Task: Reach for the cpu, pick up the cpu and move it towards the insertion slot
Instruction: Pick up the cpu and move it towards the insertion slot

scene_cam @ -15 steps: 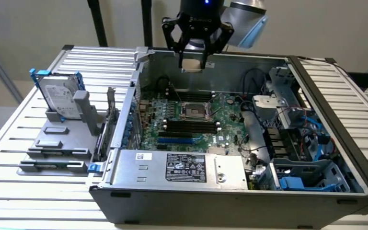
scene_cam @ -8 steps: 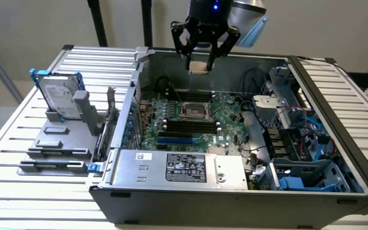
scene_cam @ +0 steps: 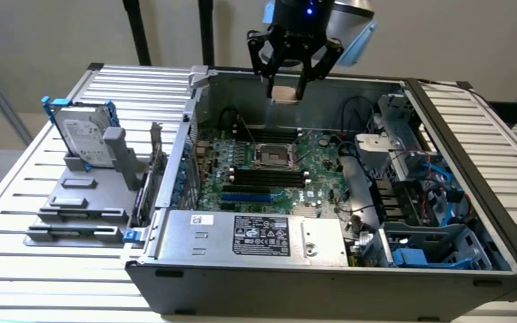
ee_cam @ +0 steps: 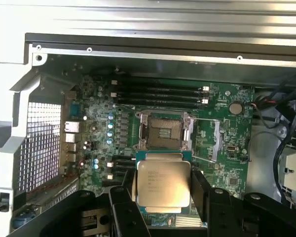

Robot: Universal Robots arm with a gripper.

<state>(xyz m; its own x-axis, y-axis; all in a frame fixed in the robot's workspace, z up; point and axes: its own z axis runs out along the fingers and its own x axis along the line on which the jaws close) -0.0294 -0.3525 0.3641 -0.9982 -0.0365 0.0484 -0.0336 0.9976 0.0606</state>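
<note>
The black two-fingered gripper (ee_cam: 162,195) holds the flat square silvery cpu (ee_cam: 163,184) clamped between its fingers. It hangs above the far side of the open computer case (scene_cam: 474,202), the square metal-framed insertion slot (ee_cam: 163,132) lying below on the green board

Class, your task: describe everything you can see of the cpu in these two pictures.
The cpu is a small flat square chip with a silvery metal top bearing faint printed text and a thin green rim. It is held between the gripper's dark fingers, which press on two opposite edges. In the exterior view it hangs above the open computer case, over the far part of the board. In the wrist view it sits face-on, beside the insertion slot, not in it.
</note>
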